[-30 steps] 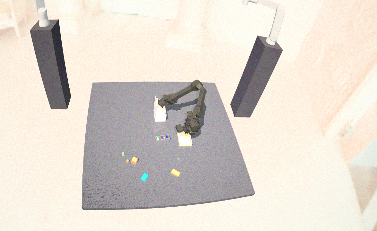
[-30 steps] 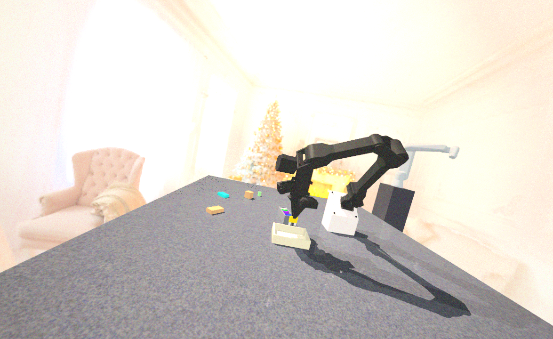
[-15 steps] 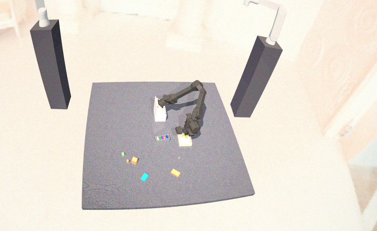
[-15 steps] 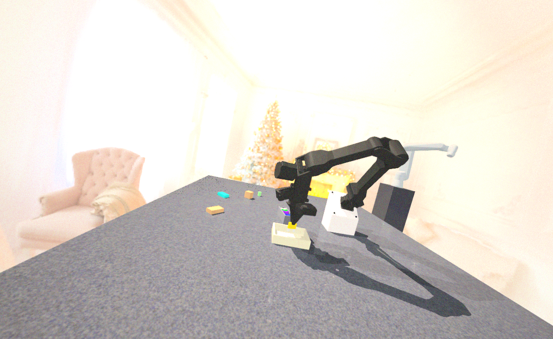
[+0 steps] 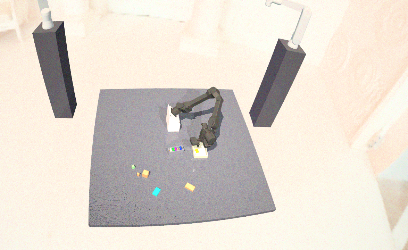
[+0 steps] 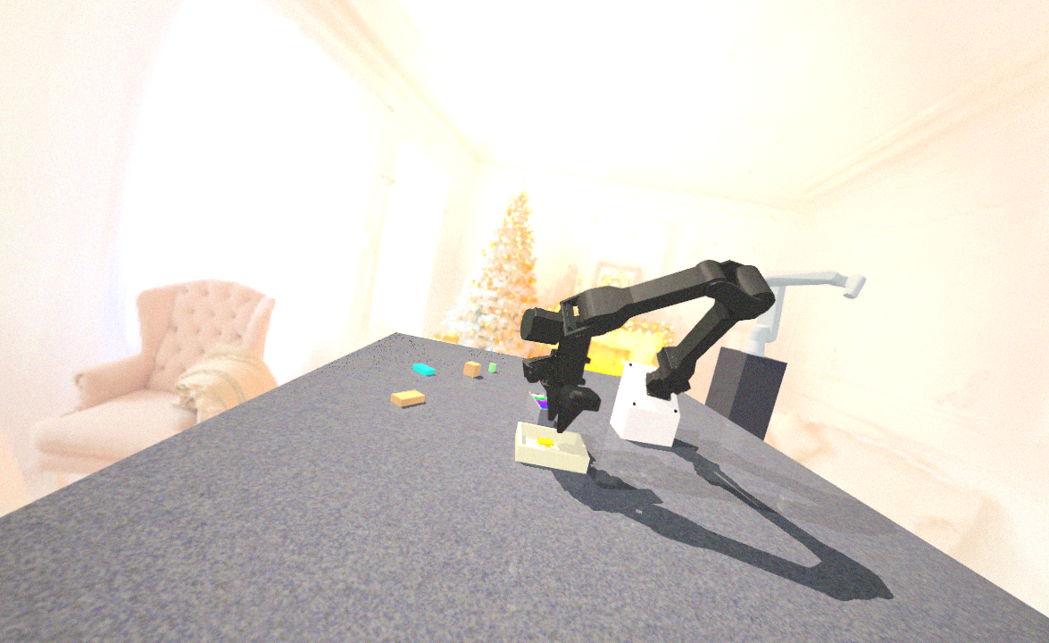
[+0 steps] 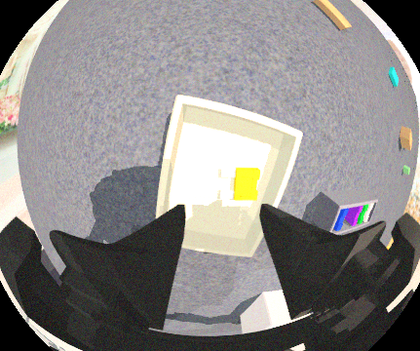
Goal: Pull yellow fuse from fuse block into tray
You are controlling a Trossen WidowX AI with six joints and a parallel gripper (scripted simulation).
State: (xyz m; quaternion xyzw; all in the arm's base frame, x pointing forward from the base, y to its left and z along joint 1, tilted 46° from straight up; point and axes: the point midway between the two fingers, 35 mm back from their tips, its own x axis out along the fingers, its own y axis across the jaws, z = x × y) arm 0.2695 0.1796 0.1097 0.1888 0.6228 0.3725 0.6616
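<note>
Claw (image 7: 223,217) apart, fuse block (image 7: 346,214) half-hidden.

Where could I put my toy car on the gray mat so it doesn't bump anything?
Best bare stretch: the gray mat left of the white base. It is crowded where the fuse block, tray and open claw sit together. Small blocks dot the near-left part.

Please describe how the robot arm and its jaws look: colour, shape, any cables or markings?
The arm is matte black to dark grey, built of boxy links with rounded joints, and mounted on a white block. The gripper has two black, wedge-shaped jaws tapering to points. No cables or markings are visible.
</note>
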